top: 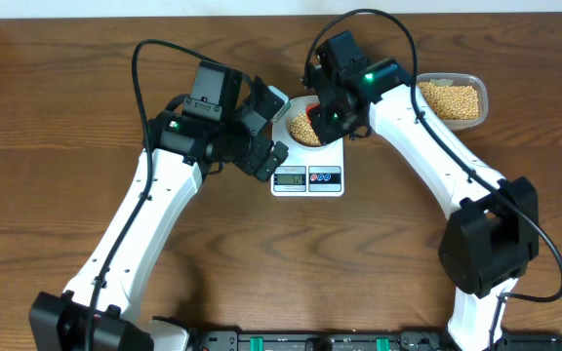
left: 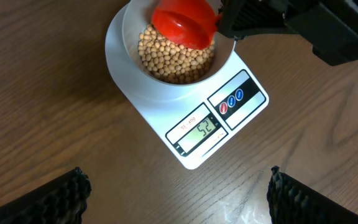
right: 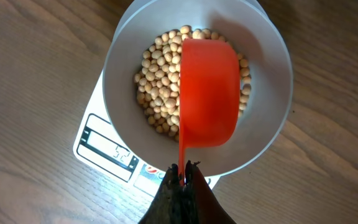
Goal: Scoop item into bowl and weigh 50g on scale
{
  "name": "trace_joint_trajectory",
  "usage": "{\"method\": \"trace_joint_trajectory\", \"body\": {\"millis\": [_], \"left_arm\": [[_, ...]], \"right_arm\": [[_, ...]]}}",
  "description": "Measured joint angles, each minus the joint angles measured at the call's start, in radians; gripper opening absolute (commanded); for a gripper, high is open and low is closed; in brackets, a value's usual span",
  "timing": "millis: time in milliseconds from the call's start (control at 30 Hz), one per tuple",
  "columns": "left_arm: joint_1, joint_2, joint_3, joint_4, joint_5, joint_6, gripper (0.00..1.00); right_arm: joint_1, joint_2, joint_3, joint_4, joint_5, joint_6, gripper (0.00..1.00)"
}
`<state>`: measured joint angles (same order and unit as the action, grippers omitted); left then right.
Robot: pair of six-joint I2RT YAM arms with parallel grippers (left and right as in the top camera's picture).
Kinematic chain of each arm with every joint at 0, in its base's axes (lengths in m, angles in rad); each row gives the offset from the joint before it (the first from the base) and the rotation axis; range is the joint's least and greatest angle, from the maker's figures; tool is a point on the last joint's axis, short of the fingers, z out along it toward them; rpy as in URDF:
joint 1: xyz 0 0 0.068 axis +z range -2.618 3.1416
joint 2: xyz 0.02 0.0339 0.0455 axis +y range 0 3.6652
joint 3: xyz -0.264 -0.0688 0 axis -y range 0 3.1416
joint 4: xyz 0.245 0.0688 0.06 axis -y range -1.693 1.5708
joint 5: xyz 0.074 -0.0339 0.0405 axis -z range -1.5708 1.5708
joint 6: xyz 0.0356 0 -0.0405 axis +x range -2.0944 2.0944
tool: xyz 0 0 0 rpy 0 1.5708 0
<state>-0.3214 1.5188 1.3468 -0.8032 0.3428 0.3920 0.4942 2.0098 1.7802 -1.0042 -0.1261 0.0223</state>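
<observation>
Right end effector (right: 182, 177): clamped on red scoop (right: 209, 93) handle, above beans (right: 157, 93) in bowl (right: 267, 93).
Left end effector (left: 179, 194): wide, empty, above scale (left: 166, 113).

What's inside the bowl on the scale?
Tan beans cover the floor of the bowl. A red scoop sits over them, hiding the beans beneath it; whether it touches them cannot be told.
</observation>
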Motion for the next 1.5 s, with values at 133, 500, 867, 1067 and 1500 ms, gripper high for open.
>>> {"method": "trace_joint_trajectory", "body": {"millis": [133, 500, 867, 1067, 1500], "left_arm": [[0.000, 0.000, 0.000, 0.000, 0.000, 0.000, 0.93], [0.000, 0.000, 0.000, 0.000, 0.000, 0.000, 0.93], [0.000, 0.000, 0.000, 0.000, 0.000, 0.000, 0.93], [0.000, 0.000, 0.000, 0.000, 0.000, 0.000, 0.93], [0.000, 0.000, 0.000, 0.000, 0.000, 0.000, 0.93]], "right_arm": [[0.000, 0.011, -0.001, -0.001, -0.017, 0.000, 0.01], [0.000, 0.024, -0.002, 0.002, -0.039, 0.000, 0.01], [-0.037, 0.026, -0.002, 0.008, -0.126, 0.019, 0.01], [-0.087, 0.026, -0.002, 0.019, -0.186, 0.033, 0.01], [-0.126, 0.026, -0.002, 0.023, -0.312, 0.042, 0.01]]}}
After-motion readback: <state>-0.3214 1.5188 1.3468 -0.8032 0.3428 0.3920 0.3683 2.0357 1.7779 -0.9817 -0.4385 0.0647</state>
